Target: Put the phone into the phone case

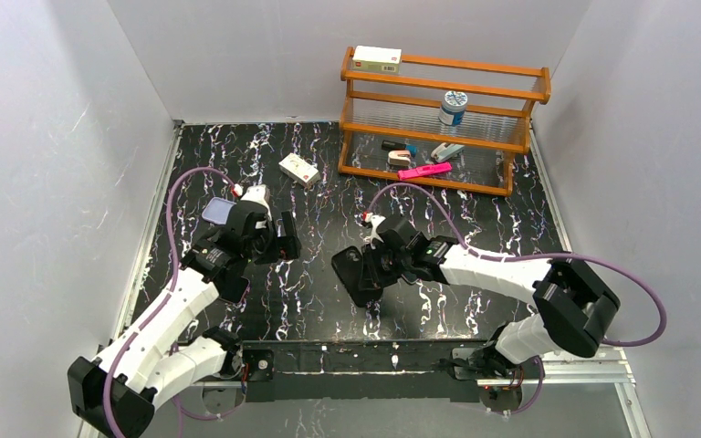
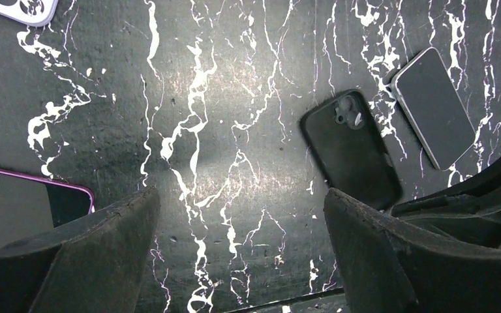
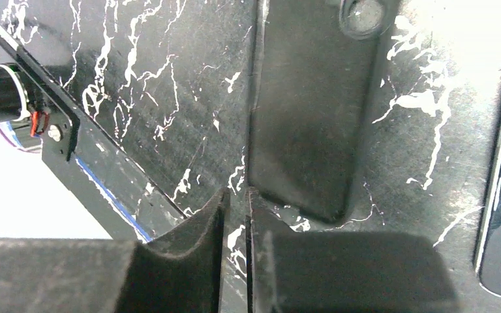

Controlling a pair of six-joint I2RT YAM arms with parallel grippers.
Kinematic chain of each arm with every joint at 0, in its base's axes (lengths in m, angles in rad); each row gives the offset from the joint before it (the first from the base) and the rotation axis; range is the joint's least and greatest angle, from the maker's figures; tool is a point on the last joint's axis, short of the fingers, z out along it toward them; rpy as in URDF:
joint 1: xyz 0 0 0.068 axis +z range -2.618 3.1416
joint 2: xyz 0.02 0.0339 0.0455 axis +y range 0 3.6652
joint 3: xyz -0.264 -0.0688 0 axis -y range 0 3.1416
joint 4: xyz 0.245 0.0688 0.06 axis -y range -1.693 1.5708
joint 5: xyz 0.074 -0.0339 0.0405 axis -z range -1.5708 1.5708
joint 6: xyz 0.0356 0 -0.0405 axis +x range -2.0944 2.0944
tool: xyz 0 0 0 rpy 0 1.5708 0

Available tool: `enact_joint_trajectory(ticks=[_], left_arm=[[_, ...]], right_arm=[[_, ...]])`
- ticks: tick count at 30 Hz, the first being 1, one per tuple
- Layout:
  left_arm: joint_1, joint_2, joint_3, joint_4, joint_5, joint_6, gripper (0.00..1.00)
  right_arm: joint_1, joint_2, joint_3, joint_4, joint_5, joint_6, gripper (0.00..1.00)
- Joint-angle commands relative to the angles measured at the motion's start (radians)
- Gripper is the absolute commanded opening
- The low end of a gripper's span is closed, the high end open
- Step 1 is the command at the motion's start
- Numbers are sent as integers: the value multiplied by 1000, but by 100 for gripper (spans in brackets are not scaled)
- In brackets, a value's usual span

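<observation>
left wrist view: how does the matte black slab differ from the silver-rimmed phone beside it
The matte all-black rectangular slab is dull edge to edge, with a round camera opening near one end; the slim dark-screened phone has a thin silver-white rim and a plain face. The slab lies left of the phone. Both lie flat on the black marbled table, similar in size and slant.

Phone [image 2: 434,107]: slim, with a glossy dark screen and a thin silver-white rim; it lies flat, screen up, set diagonally near the middle of the table [image 2: 235,163]. Phone case [image 1: 217,211]: a matte black shell with rounded corners, lying flat near the middle. The two are close together.
</observation>
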Motion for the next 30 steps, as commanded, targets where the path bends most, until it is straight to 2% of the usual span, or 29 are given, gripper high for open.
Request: enact_joint_trajectory(ticks=[1,8,10,14,20,30], left_arm=[[3,8,-21,3,15,-5,93],[4,14,-26,11,25,17,93],[4,10,-31,15,26,30,93],[4,-17,-46,23,28,45,94],[4,-65,-56,32,29,55,95],[4,-92,-71,33,18,62,96]], right_arm=[[5,-9,70,-2,60,0,26],[-2,-45,120,-160,349,-123,65],[-10,-37,138,-198,407,-165,78],[-46,-15,161,-220,447,-218,97],[-136,36,175,-180,388,-308,99],[-160,140,186,-156,380,-439,99]])
